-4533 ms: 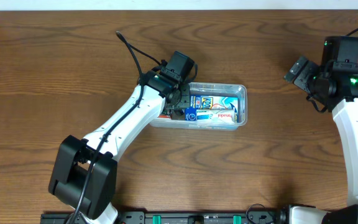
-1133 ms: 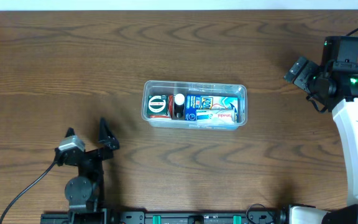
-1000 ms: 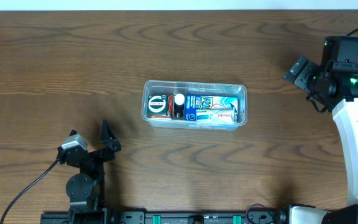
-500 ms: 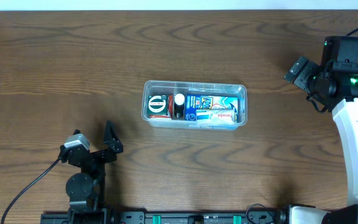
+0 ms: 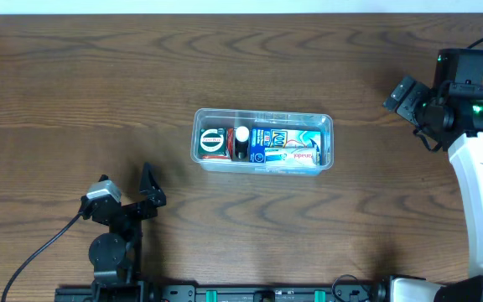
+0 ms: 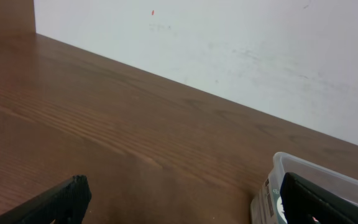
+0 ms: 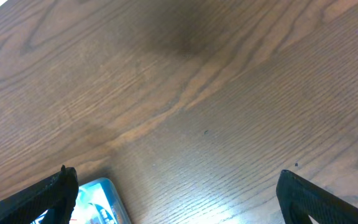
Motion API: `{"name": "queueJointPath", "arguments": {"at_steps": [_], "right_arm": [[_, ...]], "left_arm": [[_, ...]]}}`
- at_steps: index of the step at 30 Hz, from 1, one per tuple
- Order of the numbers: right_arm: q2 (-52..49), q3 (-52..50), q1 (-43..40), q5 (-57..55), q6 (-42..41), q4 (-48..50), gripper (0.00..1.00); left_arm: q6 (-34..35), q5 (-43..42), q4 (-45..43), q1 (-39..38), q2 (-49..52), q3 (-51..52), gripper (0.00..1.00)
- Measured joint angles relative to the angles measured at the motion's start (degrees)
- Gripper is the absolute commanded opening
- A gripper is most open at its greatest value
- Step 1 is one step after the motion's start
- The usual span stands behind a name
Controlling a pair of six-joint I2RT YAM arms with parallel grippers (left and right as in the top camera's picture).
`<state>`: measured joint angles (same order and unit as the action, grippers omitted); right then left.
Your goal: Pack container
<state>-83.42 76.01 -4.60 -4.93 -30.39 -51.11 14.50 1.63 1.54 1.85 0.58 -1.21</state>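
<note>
At desk (image 5: 74,92) centre, the container (image 5: 263,113) sits flat and open-topped, long axis running left-right, approx. midway between the 2 arms. Contents, overhead view: 1 green square-cornered pack with a round white label at the left end, 1 white-capped bottle (image 5: 241,137) just beside it, and 2 blue printed boxes (image 5: 288,144) filling the middle and right portion; exact labels are too small to read. All 4 items lie inside the walls, none overhanging the rim. No loose item shows outside the container in any view, and no lid is visible. Left pincer (image 5: 126,189) is raised above the front-left desk area, well apart from the container; left wrist view shows its fingers spread wide w/ nothing between them. Right pincer (image 7: 179,193) is likewise spread and empty, hanging above bare desk to the right of the container, whose corner shows at the lower left of that view. Assessment: the packing step looks complete or nearly so, since every visible item is already stowed. Remaining work, if any, would be a closure step, which cannot be confirmed w/o a lid in view.
</note>
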Motion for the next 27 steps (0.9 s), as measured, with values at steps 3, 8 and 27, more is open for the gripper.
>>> {"name": "queueJointPath", "arguments": {"at_steps": [3,8,27], "right_arm": [[0.0,0.0,0.0,0.0,0.0,0.0,0.99],[0.0,0.0,0.0,0.0,0.0,0.0,0.99],[26.9,-21.8,1.3,3.6,12.3,22.0,0.99]], "left_arm": [[0.0,0.0,0.0,0.0,0.0,0.0,0.98],[0.0,0.0,0.0,0.0,0.0,0.0,0.98],[0.0,-0.2,0.2,0.0,0.0,-0.1,0.98]]}}
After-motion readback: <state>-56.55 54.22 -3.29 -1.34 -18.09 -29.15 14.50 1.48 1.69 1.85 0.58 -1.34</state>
